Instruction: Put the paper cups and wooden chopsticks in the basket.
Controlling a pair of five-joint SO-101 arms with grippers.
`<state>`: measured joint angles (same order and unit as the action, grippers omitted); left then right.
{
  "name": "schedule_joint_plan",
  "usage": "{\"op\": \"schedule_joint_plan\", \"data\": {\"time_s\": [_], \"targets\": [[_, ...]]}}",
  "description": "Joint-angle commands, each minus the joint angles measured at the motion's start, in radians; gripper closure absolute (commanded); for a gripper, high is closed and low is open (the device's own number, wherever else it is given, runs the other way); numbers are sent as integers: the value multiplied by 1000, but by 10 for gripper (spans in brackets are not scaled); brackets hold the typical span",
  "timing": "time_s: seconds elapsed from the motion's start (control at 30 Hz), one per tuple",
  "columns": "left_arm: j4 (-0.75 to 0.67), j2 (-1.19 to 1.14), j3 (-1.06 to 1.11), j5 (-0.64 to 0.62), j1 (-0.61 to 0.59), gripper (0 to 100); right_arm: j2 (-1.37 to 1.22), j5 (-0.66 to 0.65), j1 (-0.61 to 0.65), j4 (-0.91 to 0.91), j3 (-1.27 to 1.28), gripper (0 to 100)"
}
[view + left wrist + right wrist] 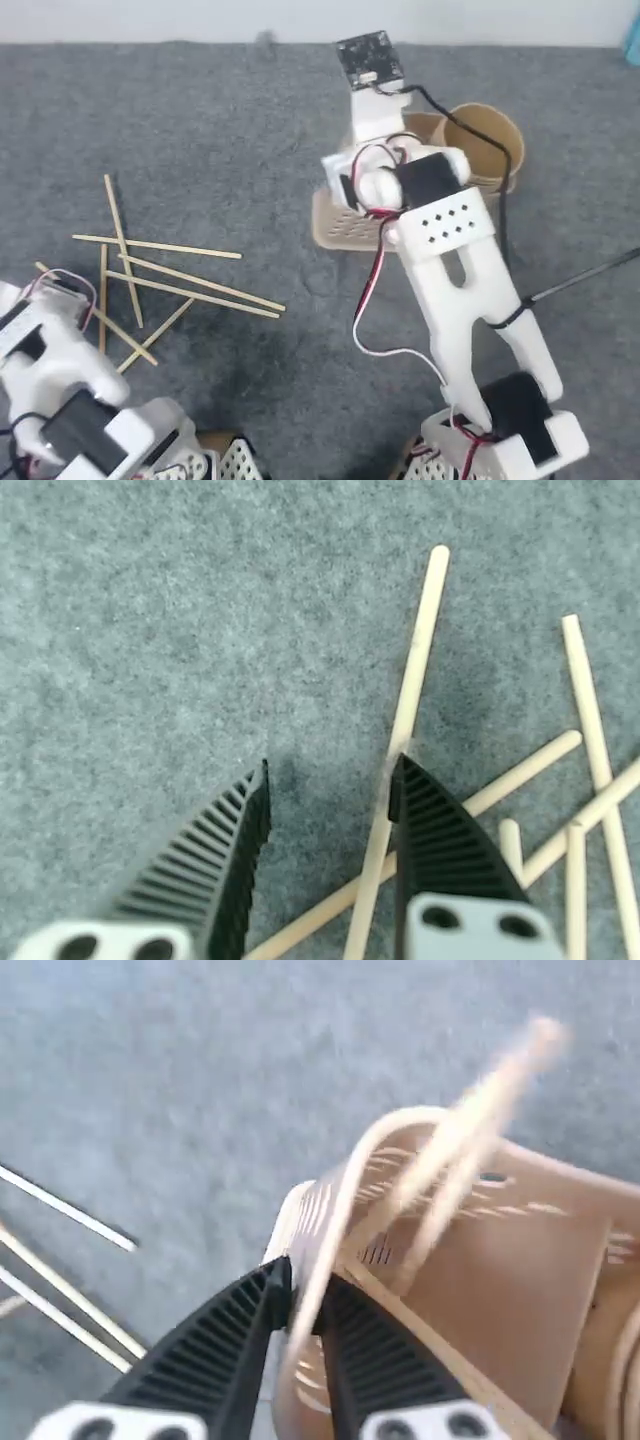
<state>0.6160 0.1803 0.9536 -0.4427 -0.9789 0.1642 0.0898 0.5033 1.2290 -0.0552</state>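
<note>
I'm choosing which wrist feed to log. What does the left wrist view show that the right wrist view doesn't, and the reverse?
Left wrist view: the left hand open, with one stick running under the tip of one finger.
Right wrist view: the right hand shut on the basket's rim, with blurred chopsticks in the basket.
Shared: the grey mat with loose chopsticks lying on it.
</note>
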Motion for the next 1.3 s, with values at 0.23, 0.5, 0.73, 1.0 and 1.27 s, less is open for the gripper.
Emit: {"op": "schedule_joint_plan", "data": {"time_s": [0.23, 0.5, 0.73, 1.0, 1.27], "targets": [[5, 2, -36, 0, -5, 815, -70, -29, 50, -47, -121, 867], [6, 2, -36, 15, -5, 815, -68, -48, 120, 154, -391, 771], [6, 2, -36, 15, -5, 815, -70, -48, 174, 372, -787, 771], [8, 2, -38, 15, -6, 815, -22, -43, 104, 575, -1073, 777], [64, -9, -170, 17, -6, 814, 338, -61, -107, 572, -549, 967]]}}
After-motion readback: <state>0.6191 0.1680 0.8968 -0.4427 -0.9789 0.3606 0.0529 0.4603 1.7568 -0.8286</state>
